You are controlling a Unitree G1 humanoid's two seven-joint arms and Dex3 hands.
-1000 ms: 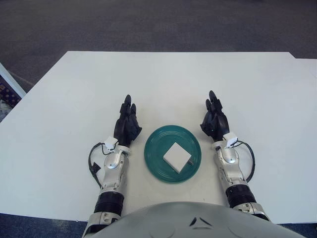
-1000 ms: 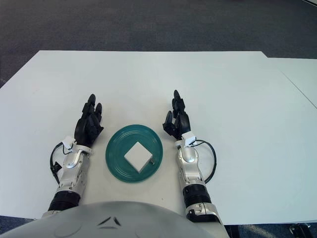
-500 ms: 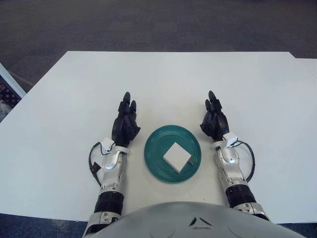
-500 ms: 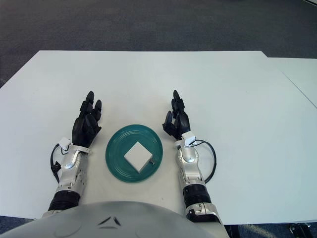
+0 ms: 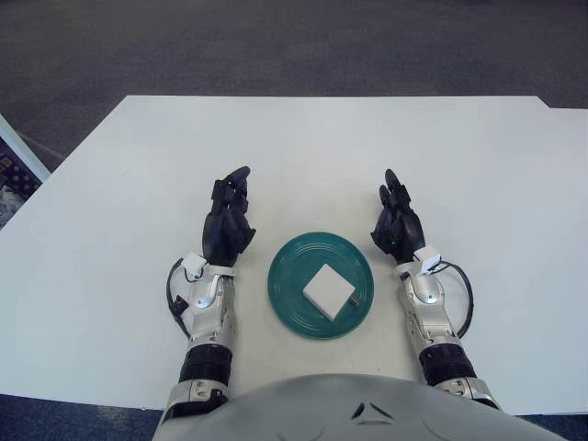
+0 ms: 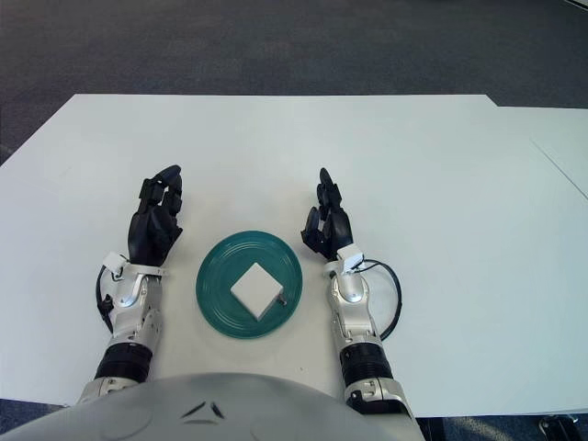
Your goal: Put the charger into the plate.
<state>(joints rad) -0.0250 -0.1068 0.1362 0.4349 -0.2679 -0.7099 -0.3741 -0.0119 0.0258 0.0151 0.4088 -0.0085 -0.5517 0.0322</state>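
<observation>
The white charger (image 5: 328, 291) sits inside the green plate (image 5: 287, 292), so the job looks done, and both the left hand (image 5: 227, 223) and right hand (image 5: 397, 222), empty with loose fingers, should just stay clear of the rim.

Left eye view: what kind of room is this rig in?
Probably an office or lab test area. A plain white table stands on dark grey carpet, and it holds only a green plate with a white charger, between the left hand and right hand.
</observation>
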